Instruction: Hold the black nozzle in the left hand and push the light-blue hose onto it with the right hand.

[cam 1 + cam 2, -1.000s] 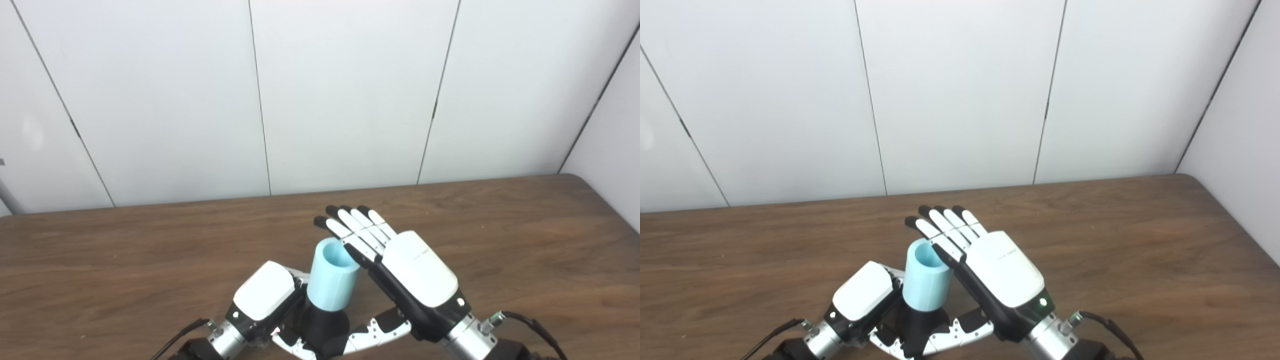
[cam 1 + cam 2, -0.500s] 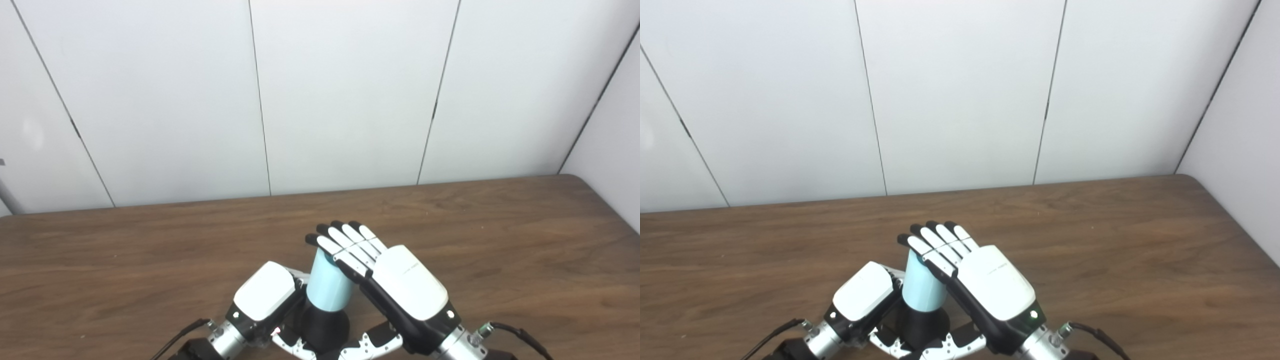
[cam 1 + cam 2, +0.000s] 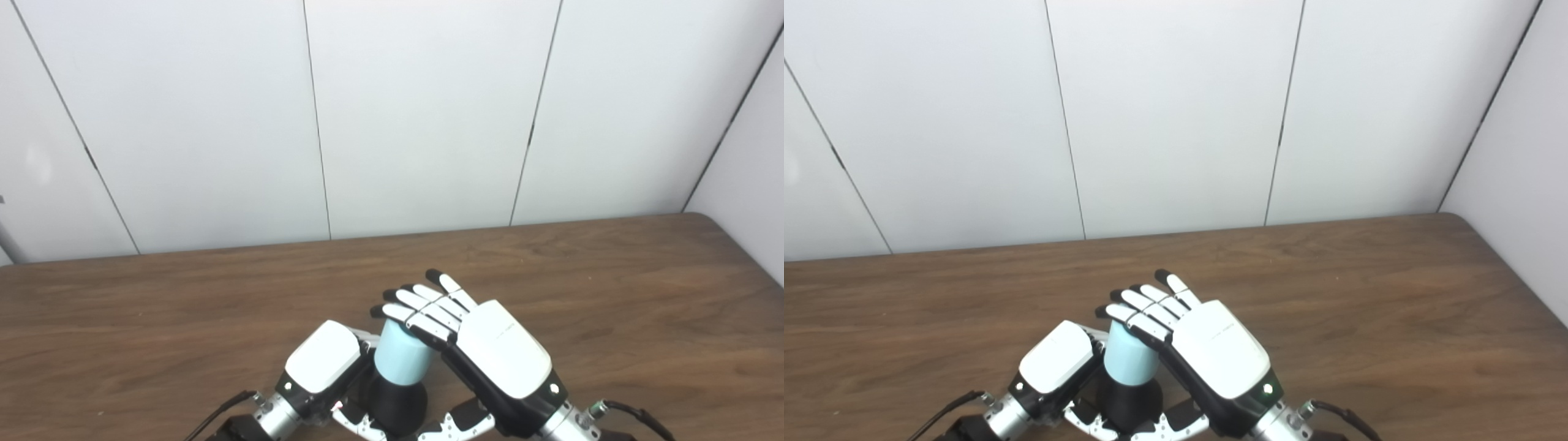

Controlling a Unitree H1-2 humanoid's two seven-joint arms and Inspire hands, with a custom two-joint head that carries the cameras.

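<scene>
Low over the tabletop (image 3: 612, 288), my left hand (image 3: 321, 364) grips the black nozzle (image 3: 399, 401) while my right hand (image 3: 484, 349), fingers flat, caps the light-blue hose (image 3: 401, 361) seated on it; hose looks stiff, light, best pushed from its top.

Hose (image 3: 401, 361) light blue; nozzle (image 3: 399, 401) black; table (image 3: 643, 294) brown woodgrain; wall (image 3: 429, 110) white.

No readable text anywhere. Only a faint grey mark, too small and blurred to make out, on the white back cover of the right hand (image 3: 499, 355). Nothing legible on the left hand (image 3: 321, 364).
</scene>
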